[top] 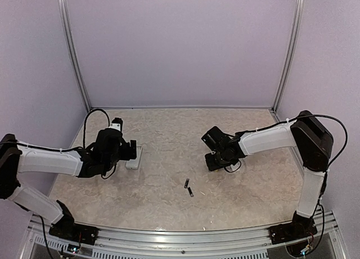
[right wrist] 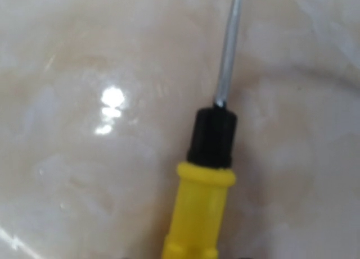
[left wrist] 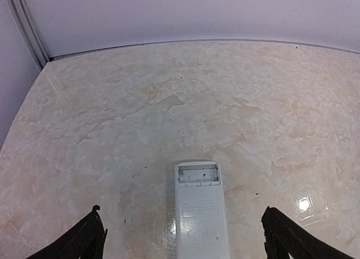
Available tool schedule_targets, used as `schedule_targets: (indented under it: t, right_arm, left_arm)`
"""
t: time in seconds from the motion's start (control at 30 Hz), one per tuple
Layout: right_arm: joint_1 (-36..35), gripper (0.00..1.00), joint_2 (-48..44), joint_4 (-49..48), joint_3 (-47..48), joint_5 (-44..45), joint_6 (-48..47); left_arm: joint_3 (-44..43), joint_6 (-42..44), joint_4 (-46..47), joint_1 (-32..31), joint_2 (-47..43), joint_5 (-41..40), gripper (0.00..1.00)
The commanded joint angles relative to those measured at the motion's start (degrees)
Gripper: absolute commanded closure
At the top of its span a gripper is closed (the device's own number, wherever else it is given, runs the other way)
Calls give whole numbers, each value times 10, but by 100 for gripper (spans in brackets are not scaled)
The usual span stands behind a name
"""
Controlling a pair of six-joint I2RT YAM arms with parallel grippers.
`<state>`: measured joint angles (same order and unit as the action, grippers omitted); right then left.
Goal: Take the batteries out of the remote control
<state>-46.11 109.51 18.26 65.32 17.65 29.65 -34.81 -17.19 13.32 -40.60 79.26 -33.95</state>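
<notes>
Pale lilac walls (top: 180,45) are enclosing a marbled beige tabletop (top: 169,124); slim metal posts (top: 74,51) are rising in both back corners; an aluminium rail (top: 185,236) is edging the near side; a bright glint (left wrist: 304,204) is showing on the glossy surface.

We see a robot lab booth: plain lilac walls (top: 180,45), aluminium posts (top: 73,51), marbled tabletop (top: 169,130) (two arms (top: 50,160) (top: 270,140) bolted on).

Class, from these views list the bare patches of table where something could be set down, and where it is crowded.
Bare: the far strip of the table along the back wall, and the middle between the remote control and the right gripper. Crowded: the batteries near centre, the left gripper over the remote control, the screwdriver by the right gripper.
</notes>
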Motion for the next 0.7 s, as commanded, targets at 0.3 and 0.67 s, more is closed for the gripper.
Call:
schedule_targets:
  t: [0.3, 0.67]
  right_arm:
    - [43, 0, -135, 83, 124, 31, -104]
    - [188, 0, -292, -17, 6, -18, -141]
  left_arm:
    - [-30, 70, -86, 44, -121, -19, 2]
    - [-18, 98, -123, 212, -247, -9, 1]
